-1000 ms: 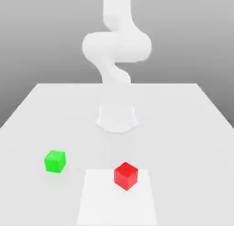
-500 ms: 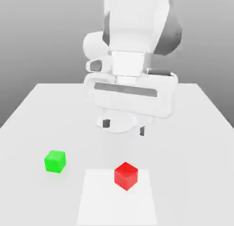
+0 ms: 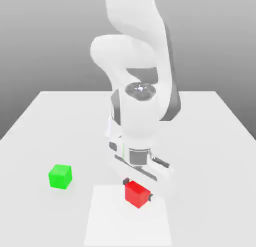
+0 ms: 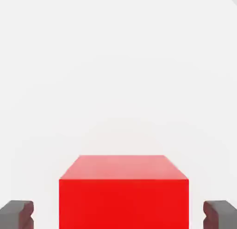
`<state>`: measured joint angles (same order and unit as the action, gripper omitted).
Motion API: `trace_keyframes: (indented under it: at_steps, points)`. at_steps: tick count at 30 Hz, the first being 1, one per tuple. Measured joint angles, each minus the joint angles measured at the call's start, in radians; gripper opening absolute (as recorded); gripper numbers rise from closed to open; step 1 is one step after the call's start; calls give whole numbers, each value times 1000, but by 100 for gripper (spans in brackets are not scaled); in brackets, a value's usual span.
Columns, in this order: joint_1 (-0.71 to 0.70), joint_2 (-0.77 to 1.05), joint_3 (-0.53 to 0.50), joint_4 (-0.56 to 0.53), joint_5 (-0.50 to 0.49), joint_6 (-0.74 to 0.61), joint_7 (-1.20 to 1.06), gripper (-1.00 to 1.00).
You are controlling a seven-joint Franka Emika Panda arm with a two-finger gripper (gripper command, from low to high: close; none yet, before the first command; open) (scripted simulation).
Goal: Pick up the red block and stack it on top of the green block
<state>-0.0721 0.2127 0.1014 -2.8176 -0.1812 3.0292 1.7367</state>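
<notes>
The red block (image 3: 136, 195) sits on the white table, on a lighter square patch near the front. My gripper (image 3: 138, 189) has come down over it, with one dark fingertip on each side of the cube. In the hand view the red block (image 4: 124, 186) lies between the two fingers (image 4: 16, 214), and a gap of table shows on both sides, so my gripper (image 4: 118, 215) is open and straddles the block without touching it. The green block (image 3: 60, 176) rests alone on the table toward the exterior view's left, well apart from the hand.
The white table (image 3: 210, 141) stretches out around both cubes. A paler square patch (image 3: 110, 221) lies under the red block. The arm's body and base (image 3: 140, 116) rise behind the red block.
The arm has swung forward and dropped from high above the table down onto the red block. The fingers now stand around the cube. Neither block has moved.
</notes>
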Motion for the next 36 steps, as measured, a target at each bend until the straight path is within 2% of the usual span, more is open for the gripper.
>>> trace_keyframes:
  at_steps: [5,10,15,28,31,36]
  points:
    - [3,1,-3,0,-2,3,2,-100]
    - [-38,-118,67,-15,111,-96,-78,-100]
    - [-27,-245,78,-37,197,-203,-140,-100]
    - [-444,-430,-164,-87,141,-340,244,-100]
    - [-487,-386,-187,-89,136,-294,281,-100]
    - [-483,-220,-189,-83,171,-134,262,-100]
